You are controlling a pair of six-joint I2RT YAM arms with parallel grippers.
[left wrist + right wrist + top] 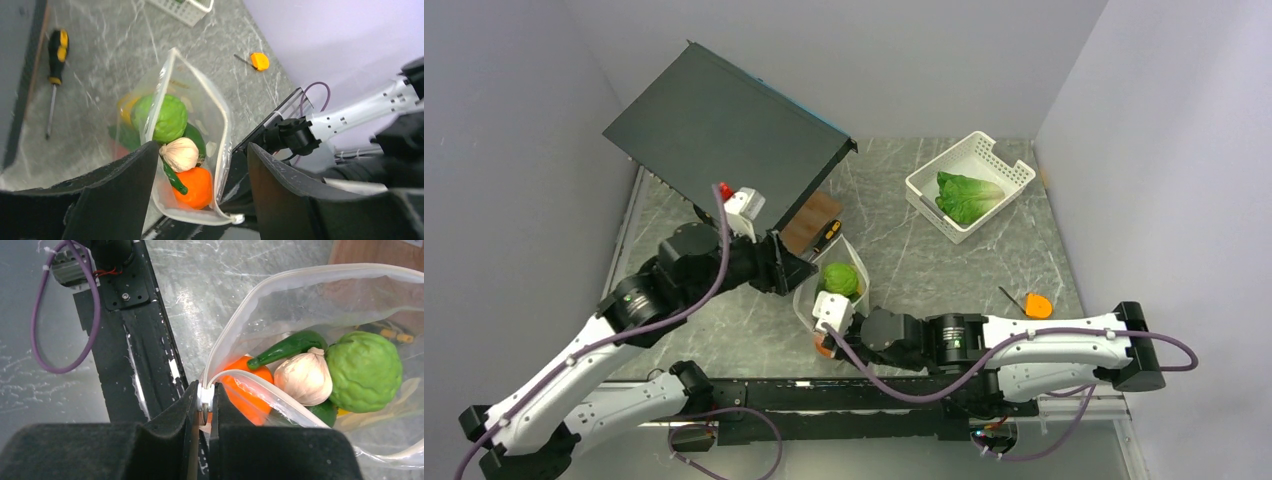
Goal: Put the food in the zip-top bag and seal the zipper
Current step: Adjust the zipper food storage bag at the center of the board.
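Note:
The zip-top bag [861, 268] lies between my two grippers with its mouth gaping. Inside it are a round green fruit [167, 117], a pale garlic bulb [180, 154], an orange [197, 186], a green chili and a yellow piece. My right gripper [205, 405] is shut on the white slider at the near end of the zipper [280, 277]; it is by the bag's near corner in the top view [824, 340]. My left gripper [200, 200] is open, its fingers above the bag's far left edge, at the bag's left side in the top view [804, 272].
A white slotted basket [1014, 165] holding lettuce [966, 195] stands at the back right. A screwdriver [54, 75] lies left of the bag beside a wooden board [809, 222]. A tilted dark panel [724, 130] fills the back left. A small orange item [1037, 305] lies right.

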